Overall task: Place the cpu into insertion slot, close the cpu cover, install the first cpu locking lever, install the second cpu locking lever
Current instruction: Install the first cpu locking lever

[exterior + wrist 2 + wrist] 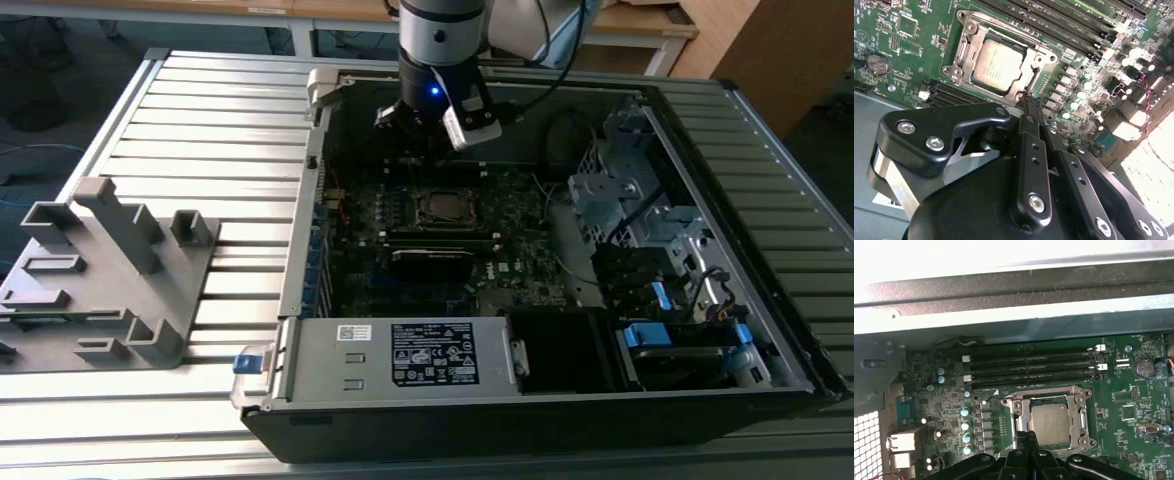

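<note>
Grey metal tops the cpu (pixel 998 65), which sits flat in the insertion slot (pixel 424 207), towards the far side of the green motherboard (pixel 1134 410). The board lies inside an open computer case (pixel 296 260) on the slatted table (pixel 200 110). The silvery cpu cover (pixel 966 50) appears folded down around the chip, whose top shows through the square window.

The end effector (pixel 1029 99) hangs just beside the socket's edge. In both wrist views its fingers are drawn together with no gap between them; they pinch nothing. In the exterior view the arm reaches in from the far side and stands just beyond the socket.

The chip looks light, rigid and easily damaged, best handled by its rim alone. The cover is probably thin, stiff sheet metal on a hinge, best pressed at its free edge.
</note>
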Controlling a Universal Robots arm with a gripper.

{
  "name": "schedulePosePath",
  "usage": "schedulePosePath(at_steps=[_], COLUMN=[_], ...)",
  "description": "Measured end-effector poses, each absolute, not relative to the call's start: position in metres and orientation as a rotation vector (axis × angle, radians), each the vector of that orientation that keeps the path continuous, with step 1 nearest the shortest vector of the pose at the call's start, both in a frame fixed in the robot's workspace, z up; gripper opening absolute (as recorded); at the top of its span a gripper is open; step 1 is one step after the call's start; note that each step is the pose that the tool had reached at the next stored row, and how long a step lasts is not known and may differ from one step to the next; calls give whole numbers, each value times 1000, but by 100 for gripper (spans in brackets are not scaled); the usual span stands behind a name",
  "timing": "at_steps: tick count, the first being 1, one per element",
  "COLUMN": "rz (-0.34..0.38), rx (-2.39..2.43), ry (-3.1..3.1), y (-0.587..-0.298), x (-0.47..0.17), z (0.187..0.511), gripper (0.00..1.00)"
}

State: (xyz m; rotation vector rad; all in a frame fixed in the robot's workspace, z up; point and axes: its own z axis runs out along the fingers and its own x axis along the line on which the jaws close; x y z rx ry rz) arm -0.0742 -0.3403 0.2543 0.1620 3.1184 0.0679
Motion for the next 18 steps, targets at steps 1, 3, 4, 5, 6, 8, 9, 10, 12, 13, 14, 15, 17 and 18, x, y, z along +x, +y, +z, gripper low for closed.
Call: schedulePosePath(at_steps=[1, 3, 4, 5, 6, 8, 9, 10, 12, 13, 14, 15, 17, 18], rz=[68, 67, 67, 68, 68, 68, 68, 68, 68, 68, 68, 68, 68, 68], rx=[162, 162, 162, 162, 162, 162, 162, 162, 162, 162, 162, 162, 162, 162], ry=[3118, 3119, 3119, 3119, 3118, 3118, 3119, 3118, 3118, 3118, 3119, 3119, 3118, 3118], y=[-340, -340, -340, -340, -340, -340, -340, -340, -340, -340, -340, -340, -340, -340], x=[-74, -75, -77, -79, -81, -86, -89, -92, -97, -100, -103, -105, -107, -107], z=[254, 254, 254, 254, 254, 254, 254, 254, 254, 254, 253, 253, 253, 253], gripper=[11, 11, 11, 11, 11, 11, 11, 11, 11, 11, 11, 11, 11, 11])
